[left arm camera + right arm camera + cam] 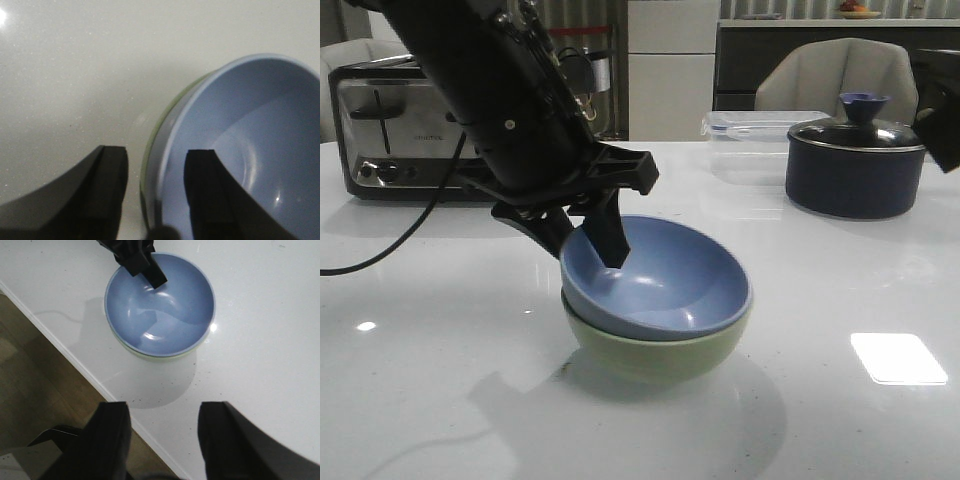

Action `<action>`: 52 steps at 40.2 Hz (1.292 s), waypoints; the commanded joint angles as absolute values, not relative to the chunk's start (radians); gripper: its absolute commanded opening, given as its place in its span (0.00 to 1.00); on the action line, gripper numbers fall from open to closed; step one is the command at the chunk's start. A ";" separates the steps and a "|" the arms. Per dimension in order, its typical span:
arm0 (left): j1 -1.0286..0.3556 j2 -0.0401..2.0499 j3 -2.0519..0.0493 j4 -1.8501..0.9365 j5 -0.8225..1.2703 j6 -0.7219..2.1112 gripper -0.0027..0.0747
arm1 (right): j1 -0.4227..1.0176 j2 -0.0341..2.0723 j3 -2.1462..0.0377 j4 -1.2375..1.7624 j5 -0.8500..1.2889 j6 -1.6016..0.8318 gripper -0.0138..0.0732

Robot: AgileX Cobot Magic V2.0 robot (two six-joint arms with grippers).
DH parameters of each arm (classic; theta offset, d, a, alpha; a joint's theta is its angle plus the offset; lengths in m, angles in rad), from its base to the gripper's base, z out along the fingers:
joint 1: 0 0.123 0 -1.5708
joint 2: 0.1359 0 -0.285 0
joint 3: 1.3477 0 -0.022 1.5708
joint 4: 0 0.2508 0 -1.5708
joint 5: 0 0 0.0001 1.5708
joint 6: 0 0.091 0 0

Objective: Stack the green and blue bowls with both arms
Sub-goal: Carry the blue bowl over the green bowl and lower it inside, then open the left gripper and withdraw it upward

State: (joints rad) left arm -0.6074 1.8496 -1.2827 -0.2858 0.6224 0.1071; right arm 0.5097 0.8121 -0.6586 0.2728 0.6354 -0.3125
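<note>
blue bowl (665,285) nested in green bowl (655,350) on worktop (840,400), left gripper (582,238) parted, straddling blue bowl rim, right gripper (162,437) parted, holding nothing, well above

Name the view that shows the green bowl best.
Front view: the green bowl shows its whole side under the blue bowl. The left wrist view shows only a rim sliver; the right wrist view, a thin edge.

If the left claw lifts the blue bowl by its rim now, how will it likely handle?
The blue bowl looks rigid, so it shouldn't flex. Its smooth glossy wall may slip between the left claw fingers straddling the rim. Nested tilted in the green bowl, it could drag that along.
</note>
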 commanded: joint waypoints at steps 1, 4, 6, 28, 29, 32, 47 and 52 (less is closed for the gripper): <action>-0.615 1.770 -1.317 -0.291 0.589 0.109 0.57 | 0.510 0.805 -0.686 0.272 0.573 -0.325 0.66; -0.615 1.735 -1.317 -0.261 0.597 0.109 0.56 | 0.510 0.805 -0.686 0.272 0.573 -0.325 0.66; -0.615 1.702 -1.317 -0.240 0.609 0.109 0.56 | 0.510 0.805 -0.686 0.272 0.573 -0.325 0.66; -0.615 1.211 -1.083 -0.140 0.668 0.109 0.55 | 0.510 0.805 -0.686 0.272 0.573 -0.325 0.66; -0.615 1.179 -1.065 -0.140 0.668 0.109 0.55 | 0.510 0.805 -0.686 0.272 0.573 -0.325 0.66; -0.615 1.099 -1.005 -0.140 0.668 0.109 0.55 | 0.510 0.805 -0.686 0.272 0.573 -0.325 0.66; -0.615 0.755 -0.768 -0.138 0.676 0.109 0.55 | 0.505 0.805 -0.686 0.211 0.599 -0.325 0.66; -0.615 0.690 -0.740 -0.104 0.684 0.096 0.55 | 0.476 0.802 -0.686 0.200 0.623 -0.309 0.66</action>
